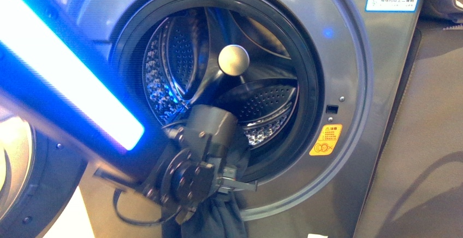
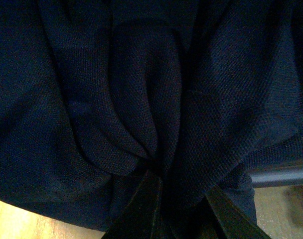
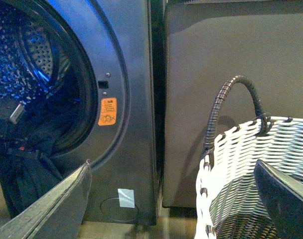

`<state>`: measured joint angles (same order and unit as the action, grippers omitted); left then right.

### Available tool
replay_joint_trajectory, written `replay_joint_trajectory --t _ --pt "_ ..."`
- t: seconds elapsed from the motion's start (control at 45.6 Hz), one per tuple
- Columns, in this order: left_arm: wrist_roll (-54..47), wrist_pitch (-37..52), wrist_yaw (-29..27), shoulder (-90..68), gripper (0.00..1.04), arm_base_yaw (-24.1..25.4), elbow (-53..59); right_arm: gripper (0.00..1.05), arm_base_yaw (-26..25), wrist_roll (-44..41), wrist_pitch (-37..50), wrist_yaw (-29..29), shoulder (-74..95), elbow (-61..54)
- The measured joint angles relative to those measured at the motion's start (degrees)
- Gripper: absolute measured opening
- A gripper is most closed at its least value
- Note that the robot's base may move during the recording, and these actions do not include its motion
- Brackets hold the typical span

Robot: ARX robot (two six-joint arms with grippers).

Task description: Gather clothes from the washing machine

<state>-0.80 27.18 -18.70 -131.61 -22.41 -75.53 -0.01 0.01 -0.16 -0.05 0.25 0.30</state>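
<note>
Left claw (image 2: 184, 204) is seen clamped on a bunched fold of the dark garment (image 2: 141, 99), which is draped over the lower door rim of the washing machine (image 1: 355, 85) and hangs outside it. No other cloth is seen in the drum (image 1: 262, 104). Transfer to the basket (image 3: 236, 164) is judged outstanding. The left arm is angled down at the opening. The right claw (image 3: 169, 199) is held wide apart, empty, beside the basket.

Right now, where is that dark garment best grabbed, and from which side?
At the gathered fold of the garment, from outside the washer opening: it hangs limp over the rim, bunched thick there. The left hand is shut on that fold.
</note>
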Motion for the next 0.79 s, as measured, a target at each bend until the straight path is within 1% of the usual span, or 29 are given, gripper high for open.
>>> replay_joint_trajectory --t 0.066,0.219,0.417,0.57,0.789 --pt "-0.8 1.9 1.1 1.3 0.11 0.3 2.0 0.97 0.0 0.0 0.0 0.0 0.0 0.0" --pt "-2.4 6.4 4.1 10.4 0.10 1.1 9.3 0.97 0.0 0.0 0.0 0.0 0.0 0.0" --pt "-4.0 8.9 8.5 23.2 0.10 1.8 17.8 0.97 0.0 0.0 0.0 0.0 0.0 0.0" --pt "-4.9 8.5 12.1 31.8 0.10 1.8 23.0 0.97 0.0 0.0 0.0 0.0 0.0 0.0" --pt "-4.5 1.5 17.4 46.3 0.10 1.3 23.9 0.97 0.0 0.0 0.0 0.0 0.0 0.0"
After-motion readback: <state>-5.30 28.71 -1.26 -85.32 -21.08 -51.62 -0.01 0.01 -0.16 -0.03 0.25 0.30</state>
